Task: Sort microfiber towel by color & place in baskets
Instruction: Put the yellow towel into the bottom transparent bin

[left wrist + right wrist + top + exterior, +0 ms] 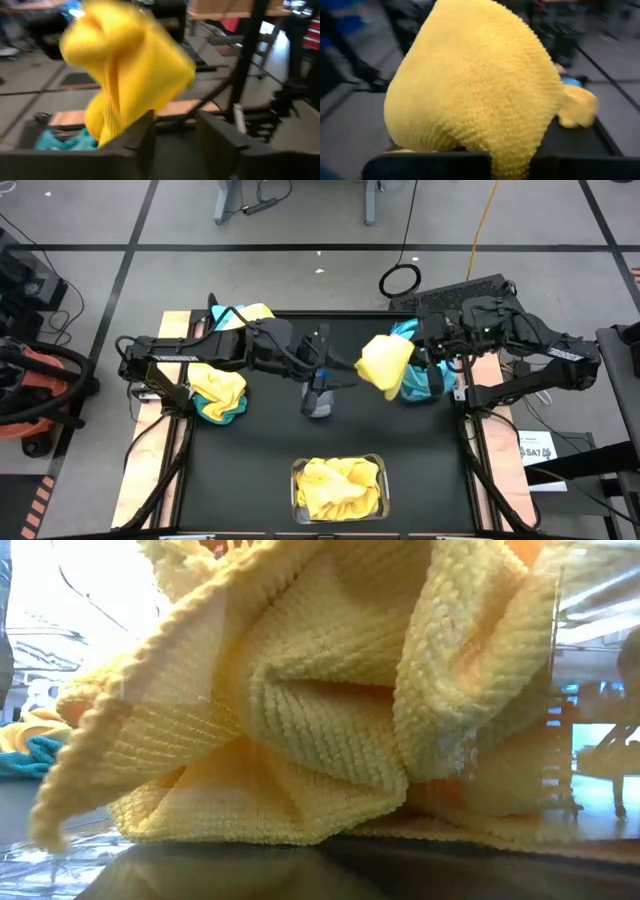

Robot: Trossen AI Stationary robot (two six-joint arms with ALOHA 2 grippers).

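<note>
My right gripper (pixel 405 363) holds a bunched bright yellow microfiber towel (pixel 385 364) aloft at two o'clock. I'd carry it to the clear plastic basket (pixel 296 470) at six o'clock, then release low. My left gripper (pixel 322 370) is unreadable.

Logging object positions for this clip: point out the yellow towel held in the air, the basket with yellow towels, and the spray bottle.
yellow towel (pixel 384 363), high view, middle of the bunched cloth.
basket (pixel 296 492), high view, left rim.
spray bottle (pixel 318 394), high view, its body.

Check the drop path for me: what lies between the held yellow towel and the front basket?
High view: only bare black mat between the held yellow towel and basket.
</note>
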